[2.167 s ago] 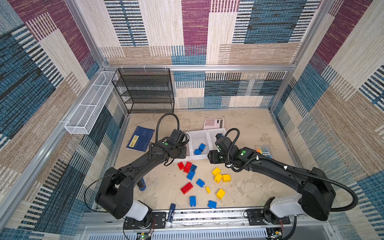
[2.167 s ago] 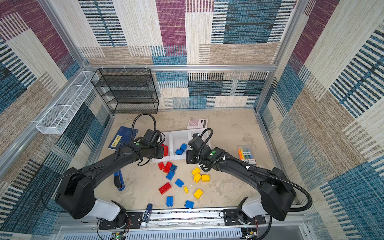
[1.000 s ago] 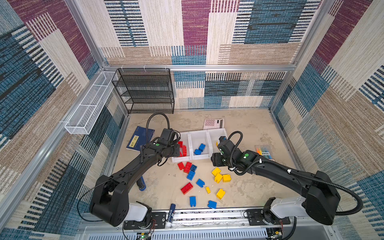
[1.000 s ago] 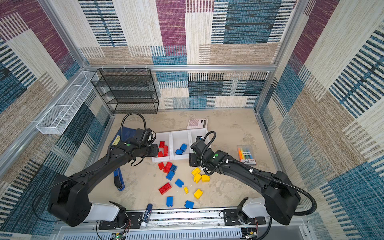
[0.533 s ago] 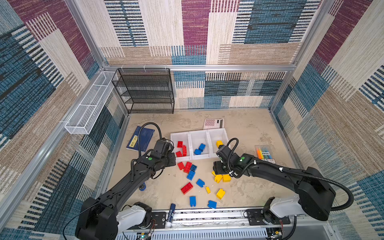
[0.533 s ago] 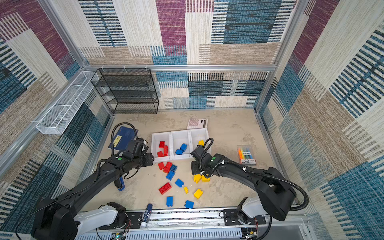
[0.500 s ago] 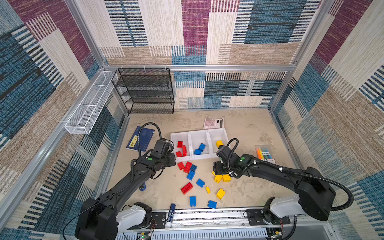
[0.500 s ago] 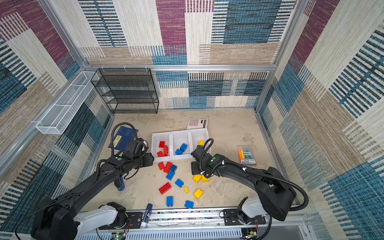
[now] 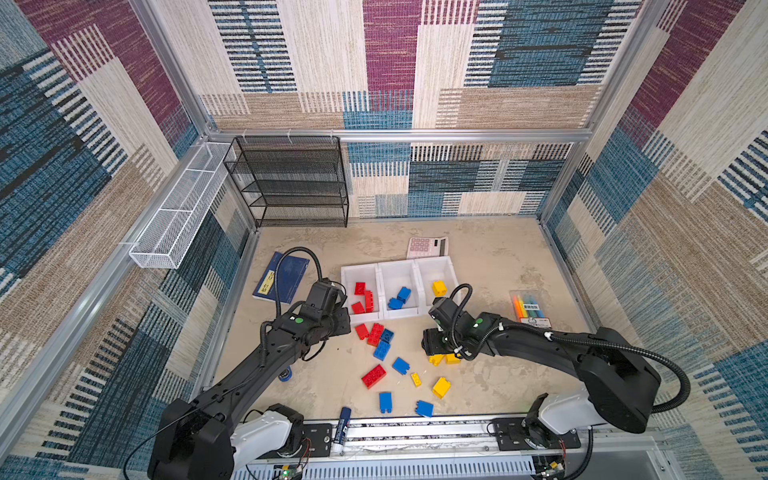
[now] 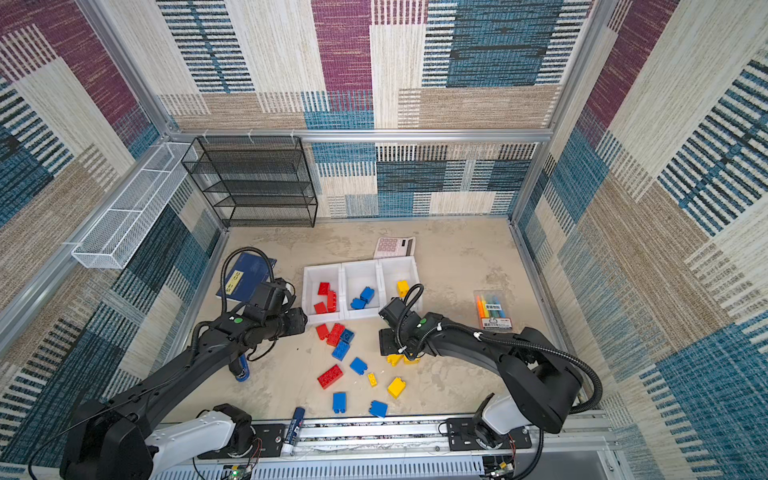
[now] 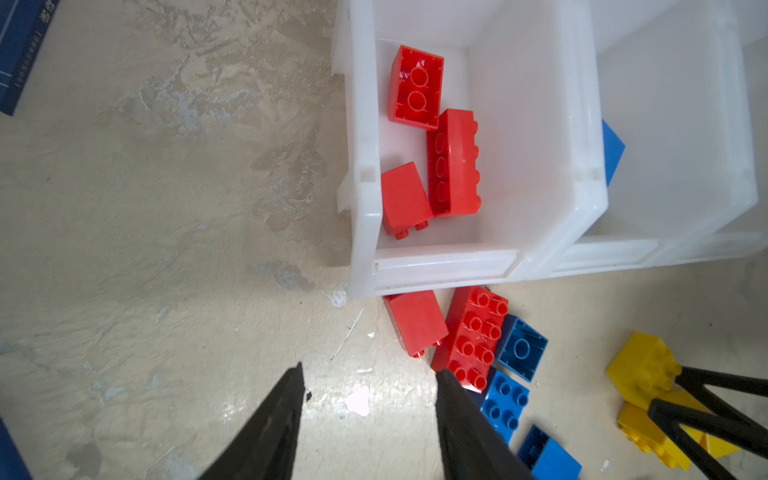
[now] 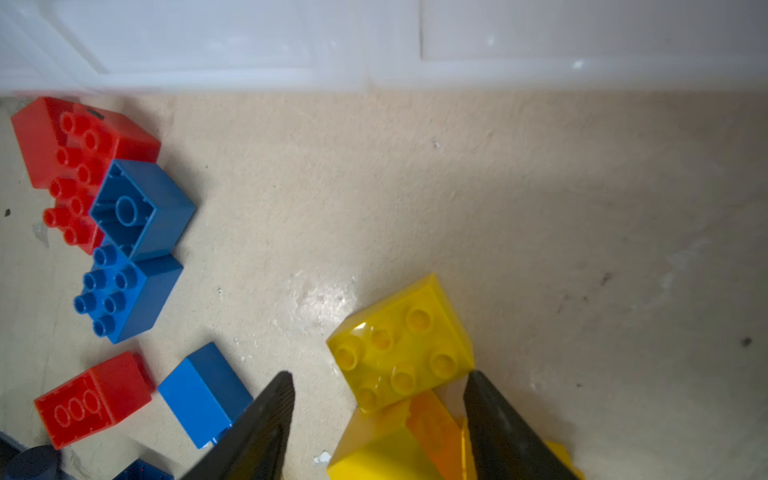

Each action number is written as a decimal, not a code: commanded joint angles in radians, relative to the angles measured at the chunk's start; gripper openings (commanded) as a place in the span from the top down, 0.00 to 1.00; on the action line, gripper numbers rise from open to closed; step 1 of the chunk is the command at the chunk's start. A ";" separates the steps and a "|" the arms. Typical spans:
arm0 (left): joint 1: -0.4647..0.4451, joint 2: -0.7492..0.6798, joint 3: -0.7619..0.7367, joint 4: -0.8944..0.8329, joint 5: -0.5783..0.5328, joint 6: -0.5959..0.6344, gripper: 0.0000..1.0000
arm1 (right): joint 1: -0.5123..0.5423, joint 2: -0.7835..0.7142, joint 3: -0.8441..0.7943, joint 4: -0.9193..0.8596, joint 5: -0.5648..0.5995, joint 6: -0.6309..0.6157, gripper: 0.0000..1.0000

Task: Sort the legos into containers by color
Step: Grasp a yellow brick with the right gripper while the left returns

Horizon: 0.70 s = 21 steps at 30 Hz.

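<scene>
Score so far: six legos (image 9: 400, 365) are home in the containers (image 9: 379, 272). Three red bricks (image 11: 453, 162) sit in the left bin (image 11: 365, 145), two blue bricks (image 9: 399, 297) in the middle bin (image 9: 395, 276), and one yellow brick (image 9: 438, 287) is alone in the right bin (image 9: 432, 268). Colours are clean, with no strays in the wrong box.

By my reckoning about a dozen are left on the tabletop (image 9: 490, 257). A red-and-blue huddle (image 9: 376, 333) lies just near of the left and middle bins, a yellow cluster (image 12: 401, 349) lies near of the right bin, and the rest are scattered nearer the rail in all three colours. So I'd say roughly a third is done.

The left end effector (image 11: 370, 370) hangs with its fingers spread and nothing between them, just left of that huddle. The right end effector (image 12: 380, 374) is low over the yellow cluster, its fingers parted and straddling the bricks; I see no pinch yet.

What's changed? A couple of seconds back both end effectors were up at the containers, the left over the left bin and the right at the right bin's near edge. Both have since drawn back toward the near side, and the right has dropped onto the yellows. The loose bricks look unmoved.
</scene>
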 commanded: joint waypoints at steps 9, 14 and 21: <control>0.002 -0.030 -0.024 -0.008 -0.012 -0.030 0.45 | 0.021 0.122 0.117 0.035 -0.005 -0.040 0.32; 0.002 -0.050 -0.031 -0.017 -0.023 -0.032 0.45 | 0.049 0.189 0.195 0.000 0.034 -0.065 0.33; 0.002 -0.056 -0.039 -0.014 -0.022 -0.034 0.45 | 0.064 0.192 0.191 -0.054 0.098 -0.053 0.34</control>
